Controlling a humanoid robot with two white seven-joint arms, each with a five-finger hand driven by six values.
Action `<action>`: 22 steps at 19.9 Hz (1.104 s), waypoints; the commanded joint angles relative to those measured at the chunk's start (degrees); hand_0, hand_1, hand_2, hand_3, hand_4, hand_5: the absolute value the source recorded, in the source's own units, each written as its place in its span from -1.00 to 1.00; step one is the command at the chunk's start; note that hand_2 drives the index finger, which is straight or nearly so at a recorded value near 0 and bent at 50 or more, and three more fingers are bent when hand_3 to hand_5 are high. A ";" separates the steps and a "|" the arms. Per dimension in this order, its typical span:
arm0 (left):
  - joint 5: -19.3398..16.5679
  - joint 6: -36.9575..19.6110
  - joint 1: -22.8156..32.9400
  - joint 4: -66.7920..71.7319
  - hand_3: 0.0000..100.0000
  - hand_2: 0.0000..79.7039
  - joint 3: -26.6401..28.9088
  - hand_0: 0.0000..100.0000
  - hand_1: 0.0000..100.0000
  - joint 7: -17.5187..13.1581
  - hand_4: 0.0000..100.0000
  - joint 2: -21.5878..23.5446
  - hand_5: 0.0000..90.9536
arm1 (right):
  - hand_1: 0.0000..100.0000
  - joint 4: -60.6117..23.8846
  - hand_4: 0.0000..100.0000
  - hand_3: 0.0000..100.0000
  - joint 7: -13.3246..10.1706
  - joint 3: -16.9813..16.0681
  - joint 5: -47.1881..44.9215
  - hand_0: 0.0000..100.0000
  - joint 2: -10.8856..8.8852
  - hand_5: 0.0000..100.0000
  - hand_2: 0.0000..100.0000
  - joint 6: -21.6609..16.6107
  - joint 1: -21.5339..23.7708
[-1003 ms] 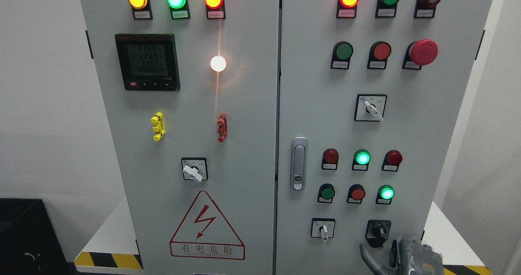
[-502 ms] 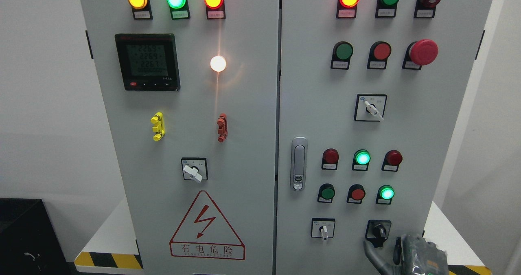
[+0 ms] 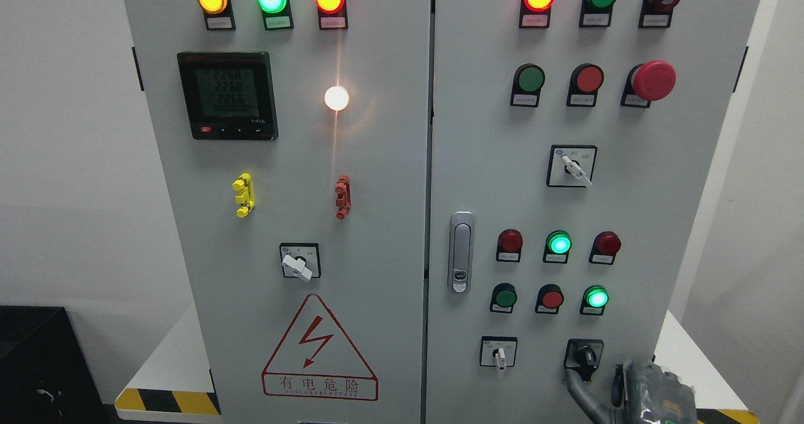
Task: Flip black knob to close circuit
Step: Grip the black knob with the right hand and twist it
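The black knob [image 3: 584, 355] sits on a black plate at the lower right of the right cabinet door [image 3: 628, 210], its handle pointing down and slightly right. My right hand [image 3: 634, 392] comes in at the bottom right edge, just below and to the right of the knob. Its grey fingers [image 3: 581, 396] are spread and hold nothing; one fingertip reaches up close under the knob's plate. The left hand does not show.
A white-handled selector [image 3: 499, 353] sits left of the knob. Above are lit green lamps [image 3: 597, 298], red buttons [image 3: 552, 299] and a door latch [image 3: 461, 251]. The cabinet stands on a white platform with a yellow-black striped edge [image 3: 166, 401].
My right hand has drifted to the right and slightly up, closer under the knob. The knob's handle has tilted a little. The meter digits have changed.
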 commanded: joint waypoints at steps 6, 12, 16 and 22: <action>-0.03 0.04 1.32 -1.76 -1.00 -1.00 0.00 -0.76 0.11 -0.04 -1.00 0.00 -1.00 | -0.90 0.37 0.90 1.00 -0.37 -1.99 0.88 -1.00 -0.17 1.00 0.78 -0.55 -0.16; 0.06 0.04 1.32 -1.76 -1.00 -1.00 0.00 -0.76 0.11 -0.04 -1.00 0.00 -1.00 | -0.90 0.29 0.90 1.00 -0.37 -2.87 0.88 -1.00 -0.17 1.00 0.78 -0.90 -0.07; 0.06 0.04 1.32 -1.76 -1.00 -1.00 0.00 -0.76 0.11 -0.04 -1.00 0.00 -1.00 | -0.90 0.37 0.90 1.00 -0.37 -3.31 0.88 -1.00 -0.26 1.00 0.78 -0.90 0.02; 0.06 0.04 1.32 -1.67 -1.00 -1.00 0.00 -0.76 0.11 -0.04 -1.00 0.00 -1.00 | -0.90 0.37 0.90 1.00 -0.28 -3.83 0.88 -1.00 -0.26 1.00 0.78 -0.90 -0.07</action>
